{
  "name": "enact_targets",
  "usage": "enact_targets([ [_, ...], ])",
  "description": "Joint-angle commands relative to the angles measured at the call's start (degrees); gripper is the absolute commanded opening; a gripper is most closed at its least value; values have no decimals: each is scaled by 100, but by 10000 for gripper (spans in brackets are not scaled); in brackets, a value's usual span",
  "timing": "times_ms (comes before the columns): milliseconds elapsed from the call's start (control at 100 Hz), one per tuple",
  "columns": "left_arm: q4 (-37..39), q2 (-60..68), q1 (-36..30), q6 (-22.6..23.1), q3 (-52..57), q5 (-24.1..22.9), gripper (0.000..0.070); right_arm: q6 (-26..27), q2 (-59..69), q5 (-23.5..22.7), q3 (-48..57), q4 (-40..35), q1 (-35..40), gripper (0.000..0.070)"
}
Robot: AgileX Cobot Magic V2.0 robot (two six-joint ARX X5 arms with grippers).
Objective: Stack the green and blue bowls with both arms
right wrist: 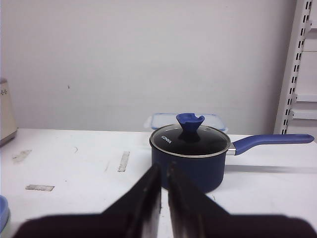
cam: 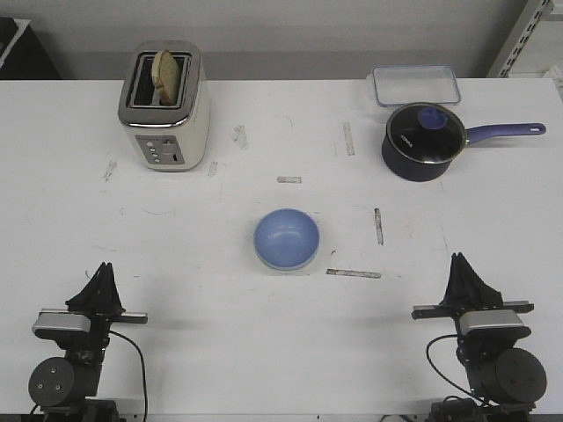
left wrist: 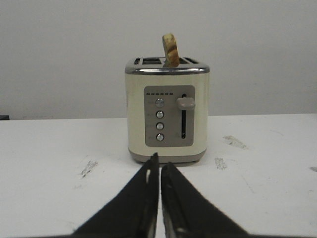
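- Two black arms rest at the white table's (cam: 220, 352) near edge, far apart.
- Blue bowl (cam: 287, 237) sits mid-table, nested in the green bowl, whose rim (cam: 283, 268) peeks beneath.
- Left gripper (cam: 105, 268) and right gripper (cam: 457, 259): jaws pressed together, holding nothing.

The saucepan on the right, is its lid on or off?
On. The glass lid with its blue knob sits flat on the rim of the saucepan, covering the whole opening in both the front and right wrist views.
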Motion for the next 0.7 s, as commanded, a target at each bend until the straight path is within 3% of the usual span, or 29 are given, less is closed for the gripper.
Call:
enact_targets([
  [0,96,-136,59,28,-146,-15,1,-28,-9,2,26,57,4,12],
  [240,348,-125,157,31,-640,-17,1,-26,-9,2,26,57,4,12],
  [690,262,-125,160,26,-625,-13,1,-26,-9,2,26,57,4,12],
])
